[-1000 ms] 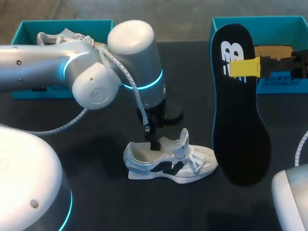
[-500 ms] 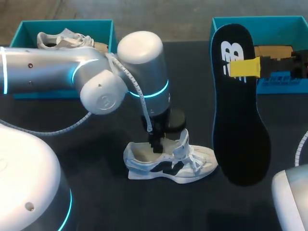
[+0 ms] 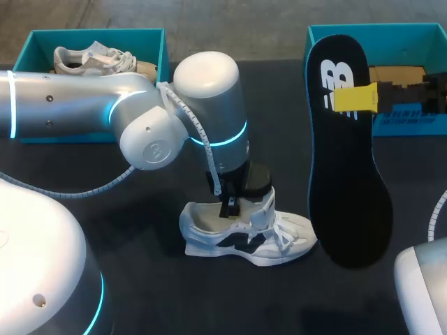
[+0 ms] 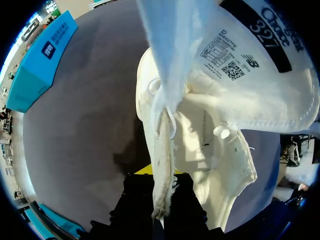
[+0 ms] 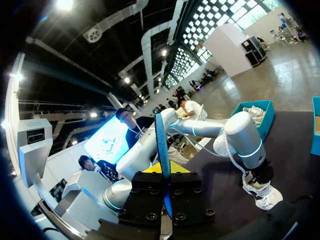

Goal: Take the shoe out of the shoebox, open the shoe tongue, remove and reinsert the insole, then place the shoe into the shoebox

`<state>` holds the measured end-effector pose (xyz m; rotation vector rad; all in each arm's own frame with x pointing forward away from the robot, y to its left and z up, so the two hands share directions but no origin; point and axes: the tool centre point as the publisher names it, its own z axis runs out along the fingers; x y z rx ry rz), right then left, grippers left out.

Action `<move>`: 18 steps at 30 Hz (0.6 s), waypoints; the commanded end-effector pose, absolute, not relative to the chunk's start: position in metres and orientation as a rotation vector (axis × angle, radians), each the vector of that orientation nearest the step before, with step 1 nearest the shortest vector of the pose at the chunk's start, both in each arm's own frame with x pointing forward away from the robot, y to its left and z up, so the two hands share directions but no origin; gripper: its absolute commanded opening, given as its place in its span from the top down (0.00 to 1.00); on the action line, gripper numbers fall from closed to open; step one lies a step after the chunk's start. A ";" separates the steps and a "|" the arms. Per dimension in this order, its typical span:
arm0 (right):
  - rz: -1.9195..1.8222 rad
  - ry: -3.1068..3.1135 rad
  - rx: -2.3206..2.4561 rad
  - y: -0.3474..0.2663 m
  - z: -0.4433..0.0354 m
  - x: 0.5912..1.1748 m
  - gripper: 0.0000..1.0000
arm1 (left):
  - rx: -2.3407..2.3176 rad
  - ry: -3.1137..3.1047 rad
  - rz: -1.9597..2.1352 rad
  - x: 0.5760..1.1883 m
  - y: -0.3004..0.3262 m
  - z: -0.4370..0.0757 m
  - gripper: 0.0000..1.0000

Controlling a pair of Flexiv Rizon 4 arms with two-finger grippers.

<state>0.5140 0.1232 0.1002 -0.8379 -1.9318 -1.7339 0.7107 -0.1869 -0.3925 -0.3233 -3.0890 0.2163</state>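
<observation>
Head view, with both wrist views. A white shoe [image 3: 244, 234] with dark side markings stands upright on the black table [image 3: 140, 279], near the middle, toe pointing right. Its tongue [image 3: 265, 208] is raised. The left arm [image 3: 84, 105] enters from the left and bends down over the shoe, with the left gripper [image 3: 228, 208] set in the shoe's opening just left of the tongue.

In the left wrist view a thin fabric edge of the shoe [image 4: 200, 150] runs between the dark fingers of the left gripper [image 4: 159, 190]. They are closed on it from both sides, and the labelled inner face of the tongue [image 4: 260, 75] lies ahead.

At the right, the right gripper [image 3: 356, 99] is clamped on a black insole [image 3: 349, 181]. The insole hangs above the table, clear of the shoe, with its broad face towards the head camera. The right wrist view shows the insole [image 5: 161, 145] edge-on between the fingers of the right gripper [image 5: 163, 182].

A teal left shoebox [image 3: 98, 35] at the far left holds a second white shoe [image 3: 91, 57]. A teal right shoebox [image 3: 391, 31] stands at the far right.
</observation>
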 end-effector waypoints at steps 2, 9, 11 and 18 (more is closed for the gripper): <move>-2.053 -1.700 -0.950 0.136 0.100 0.503 1.00 | -0.393 -3.078 0.212 0.712 -0.182 -0.376 1.00; -2.053 -1.700 -0.950 0.136 0.100 0.503 1.00 | -0.710 -3.009 0.202 0.719 -0.170 -0.351 1.00; -2.053 -1.700 -0.950 0.136 0.100 0.503 1.00 | -0.823 -2.981 0.208 0.722 -0.167 -0.345 1.00; -2.053 -1.700 -0.950 0.136 0.100 0.503 1.00 | -1.347 -2.774 0.180 0.724 -0.157 -0.326 1.00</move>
